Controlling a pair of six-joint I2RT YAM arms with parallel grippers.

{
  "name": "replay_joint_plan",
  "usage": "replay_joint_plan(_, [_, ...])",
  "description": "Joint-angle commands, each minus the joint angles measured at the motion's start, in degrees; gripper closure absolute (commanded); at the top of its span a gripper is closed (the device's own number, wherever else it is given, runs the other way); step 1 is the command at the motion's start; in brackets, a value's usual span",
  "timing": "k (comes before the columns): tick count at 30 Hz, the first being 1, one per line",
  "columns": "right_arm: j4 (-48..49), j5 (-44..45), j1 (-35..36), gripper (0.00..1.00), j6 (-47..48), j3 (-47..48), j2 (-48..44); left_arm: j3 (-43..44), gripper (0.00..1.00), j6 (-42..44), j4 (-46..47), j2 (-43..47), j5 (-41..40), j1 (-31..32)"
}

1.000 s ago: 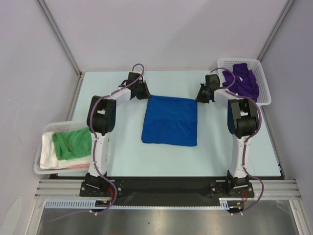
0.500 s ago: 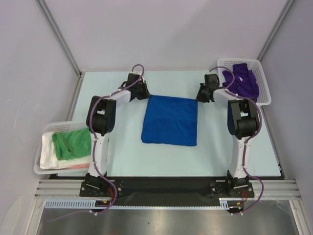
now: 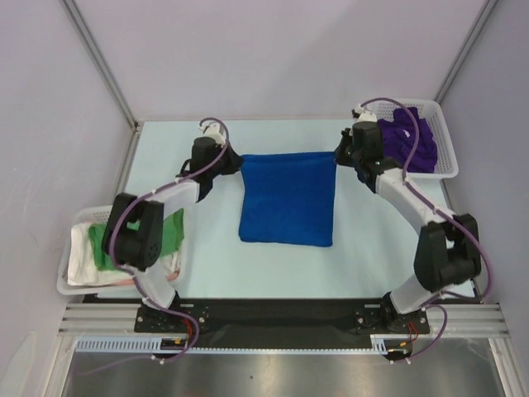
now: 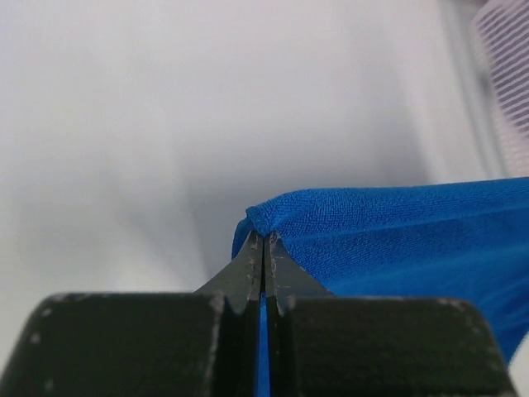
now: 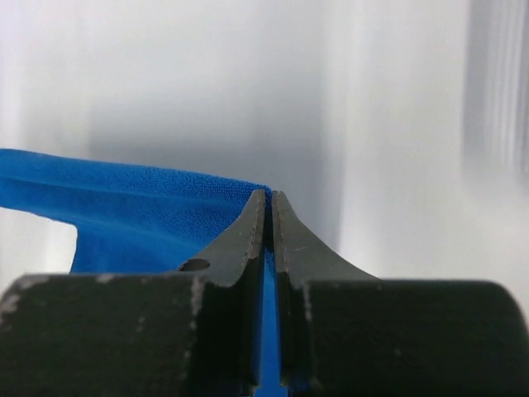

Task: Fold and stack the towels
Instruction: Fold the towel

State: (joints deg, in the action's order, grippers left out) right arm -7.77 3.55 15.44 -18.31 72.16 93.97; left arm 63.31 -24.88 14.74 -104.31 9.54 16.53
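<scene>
The blue towel [image 3: 288, 198] lies mid-table, far edge lifted. L gripper [image 4: 264, 245] is pinched on its far-left corner, R gripper [image 5: 269, 207] on the far-right. The purple towel [image 3: 409, 138] sits in the far-right basket [image 3: 447, 145]; the green towel [image 3: 136, 240] is in the left basket [image 3: 70, 285], prob. over white ones.

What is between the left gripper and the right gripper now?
The blue towel: its far edge spans from the left gripper to the right gripper, each shut on a corner. The top view shows it.
</scene>
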Motion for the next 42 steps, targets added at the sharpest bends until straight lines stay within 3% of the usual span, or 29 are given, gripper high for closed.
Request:
replay_joint_plan(1, [2.3,5.3,1.6,1.00,1.5,-5.0,-8.4,-6.0,1.00,1.4,9.5,10.3,-3.7,1.2])
replay_joint_plan(13, [-6.0,16.0,13.2,1.00,1.5,-14.8,-37.0,-24.6,1.00,5.9,3.6,43.7,-23.9,15.8])
replay_joint_plan(17, [-10.4,19.5,17.9,1.00,2.0,-14.3,-43.9,-26.0,1.00,9.3,-0.5,56.4,-25.4,21.5])
replay_joint_plan(23, [-15.3,20.6,23.7,1.00,2.7,-11.3,-51.0,-25.5,1.00,11.4,-7.2,67.7,-24.5,25.4])
replay_joint_plan(31, [-19.1,20.2,26.0,1.00,3.0,-2.0,-50.7,-18.0,1.00,11.3,-12.9,68.5,-24.3,26.0])
replay_joint_plan(42, [-18.9,18.7,26.0,1.00,3.9,3.4,-46.2,-10.5,1.00,12.5,-16.2,64.6,-23.6,26.0])
